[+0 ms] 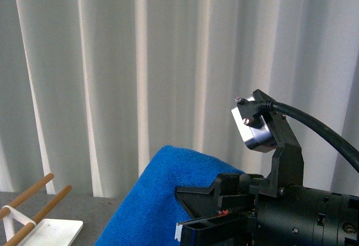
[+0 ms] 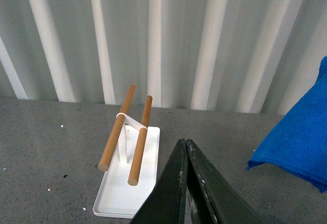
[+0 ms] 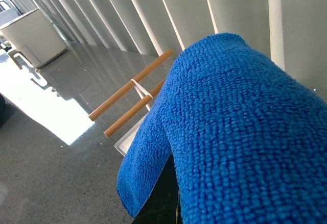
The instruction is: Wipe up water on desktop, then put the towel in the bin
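**A:** Right pincer (image 1: 185, 208), what does it have?

**B:** It's pinching the towel (image 1: 151, 201). Black fingers lie side-on, low on the right of the front view. The blue cloth humps up over them and hides the tips, so the contact itself is covered.

**A:** And from the right wrist?

**B:** Fuzzy blue pile over roughly the right half. A sliver of black finger shows under the fold.

**A:** Left pincer (image 2: 185, 145)?

**B:** Pressed together, both dark fingers meeting at the tips with nothing between them. It hangs over the counter (image 2: 51, 132).

**A:** So where is the towel?

**B:** Raised on the right pincer, on the robot's right. The left wrist view catches one hanging corner of it over the grey speckled counter. Can't tell whether the lowest edge touches.

**A:** What's further out?

**B:** A white tray (image 2: 120, 196) on the counter, on the robot's left and near the left pincer. It carries two wooden rods (image 2: 117, 129), slanted side by side on a white bracket. Tray and towel are apart.

**A:** Anything beyond that?

**B:** A thick black cable (image 1: 320, 128) arcs off the right wrist. A pale pleated curtain (image 1: 112, 61) stands behind the counter. A pale box (image 3: 30, 35) sits far off in the right wrist view, too small to tell what it is.
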{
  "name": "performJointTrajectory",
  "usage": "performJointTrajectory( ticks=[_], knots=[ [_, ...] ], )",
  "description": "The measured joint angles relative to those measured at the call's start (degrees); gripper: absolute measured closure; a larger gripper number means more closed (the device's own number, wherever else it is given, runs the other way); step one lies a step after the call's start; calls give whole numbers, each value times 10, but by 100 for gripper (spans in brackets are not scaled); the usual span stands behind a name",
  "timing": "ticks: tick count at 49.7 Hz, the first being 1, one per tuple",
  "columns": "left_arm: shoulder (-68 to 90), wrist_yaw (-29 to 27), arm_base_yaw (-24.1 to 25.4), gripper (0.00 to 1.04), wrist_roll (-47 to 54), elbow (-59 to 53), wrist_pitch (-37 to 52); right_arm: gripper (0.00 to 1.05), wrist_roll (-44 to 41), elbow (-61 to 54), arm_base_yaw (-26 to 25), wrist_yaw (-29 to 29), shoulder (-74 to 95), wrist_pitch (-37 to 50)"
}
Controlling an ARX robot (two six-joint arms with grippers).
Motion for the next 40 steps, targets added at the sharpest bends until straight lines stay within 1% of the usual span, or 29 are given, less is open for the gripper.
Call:
performJointTrajectory(
  ticks=[26, 28, 30, 32, 40],
  knots=[
    [-76, 0, 0, 101, 0, 0, -75, 101, -4, 0, 7, -4, -2, -8],
    [-98, 0, 0, 101, 0, 0, -101, 101, -4, 0, 7, -5, -2, -8],
    [-137, 0, 0, 101, 0, 0, -156, 101, -4, 0, 8, -6, -2, -9],
    [-156, 0, 0, 101, 0, 0, -172, 101, -4, 0, 9, -6, -2, -9],
    [-174, 0, 0, 101, 0, 0, -177, 101, -6, 0, 12, -6, -5, -15]
  ],
)
